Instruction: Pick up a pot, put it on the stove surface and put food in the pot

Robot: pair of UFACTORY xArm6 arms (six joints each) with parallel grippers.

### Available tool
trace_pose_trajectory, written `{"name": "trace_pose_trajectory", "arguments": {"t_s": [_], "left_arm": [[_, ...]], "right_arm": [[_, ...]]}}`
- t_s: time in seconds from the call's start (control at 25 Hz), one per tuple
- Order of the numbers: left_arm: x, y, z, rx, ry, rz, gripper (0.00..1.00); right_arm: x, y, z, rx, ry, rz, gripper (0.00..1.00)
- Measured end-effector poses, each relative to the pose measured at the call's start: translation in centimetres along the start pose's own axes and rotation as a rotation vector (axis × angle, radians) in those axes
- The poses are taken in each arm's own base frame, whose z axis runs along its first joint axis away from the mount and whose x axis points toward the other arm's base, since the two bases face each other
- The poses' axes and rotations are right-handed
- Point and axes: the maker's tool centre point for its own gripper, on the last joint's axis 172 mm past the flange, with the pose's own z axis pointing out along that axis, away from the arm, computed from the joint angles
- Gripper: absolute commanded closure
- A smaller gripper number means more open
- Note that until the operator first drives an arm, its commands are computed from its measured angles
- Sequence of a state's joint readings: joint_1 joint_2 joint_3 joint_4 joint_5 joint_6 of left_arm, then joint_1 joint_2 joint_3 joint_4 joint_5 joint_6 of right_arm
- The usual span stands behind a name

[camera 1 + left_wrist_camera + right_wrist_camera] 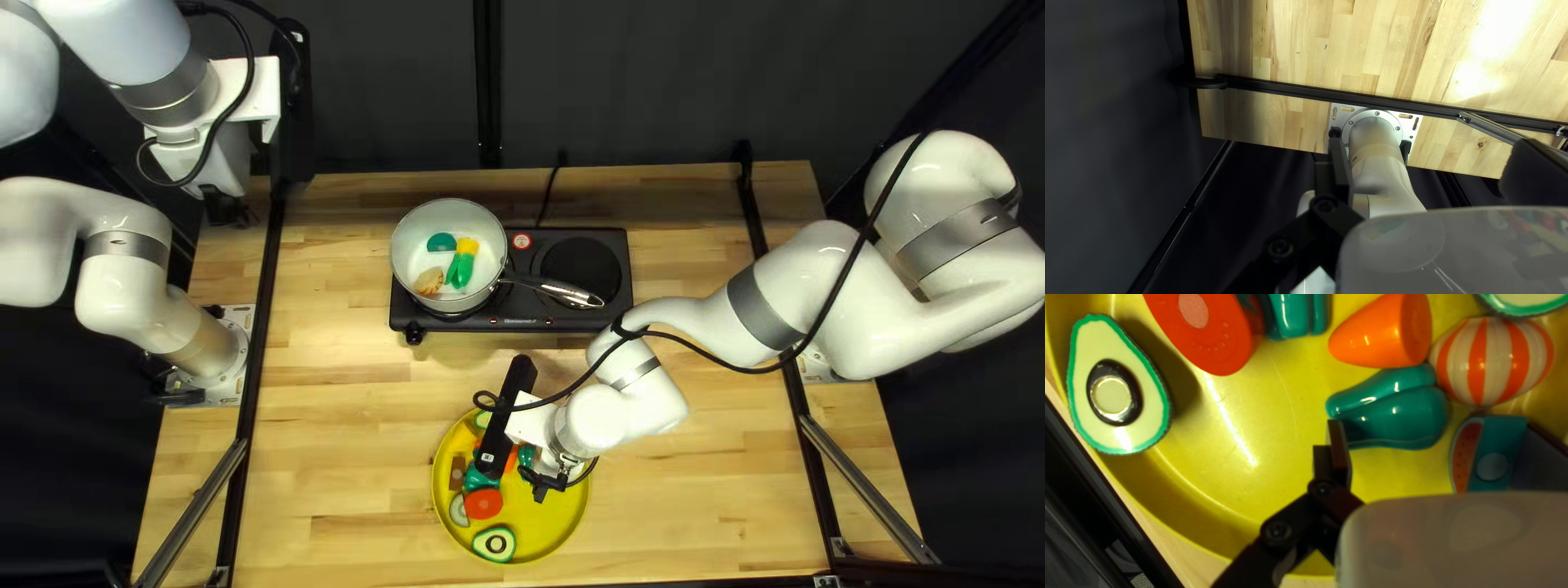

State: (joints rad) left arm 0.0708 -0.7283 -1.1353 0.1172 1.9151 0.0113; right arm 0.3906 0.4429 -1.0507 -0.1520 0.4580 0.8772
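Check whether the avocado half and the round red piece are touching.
Apart. The right wrist view shows it: a strip of yellow plate, partly shadowed, separates the avocado half from the round red piece.

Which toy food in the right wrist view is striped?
The rounded orange-and-white piece, beside the plain orange piece; alternating bands set it apart from the others.

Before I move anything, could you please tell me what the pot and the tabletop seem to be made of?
The pot looks like metal, smooth and pale inside, perhaps coated; its handle is shiny, steel-like. The tabletop looks like wood with a sheen: joined strips show grain.
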Motion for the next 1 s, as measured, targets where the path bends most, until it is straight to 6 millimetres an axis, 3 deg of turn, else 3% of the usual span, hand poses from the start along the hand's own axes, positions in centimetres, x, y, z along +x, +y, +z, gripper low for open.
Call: {"name": "trace_pose_trajectory", "arguments": {"t_s": [0.72, 0.84, 1.0], "left_arm": [[0.0, 0.0, 0.0, 0.000, 0.000, 0.000, 0.00], [0.0, 0.0, 0.0, 0.000, 0.000, 0.000, 0.00], [0.0, 0.0, 0.0, 0.000, 0.000, 0.000, 0.00]], "right_arm": [[-0.1, 0.1, -0.3, 0.003, 0.000, 0.007, 1.00], [0.0, 0.0, -1.8, -0.019, -0.006, 0.007, 1.00], [1.2, 0.0, -6.3, -0.055, -0.008, 0.007, 1.00]]}}
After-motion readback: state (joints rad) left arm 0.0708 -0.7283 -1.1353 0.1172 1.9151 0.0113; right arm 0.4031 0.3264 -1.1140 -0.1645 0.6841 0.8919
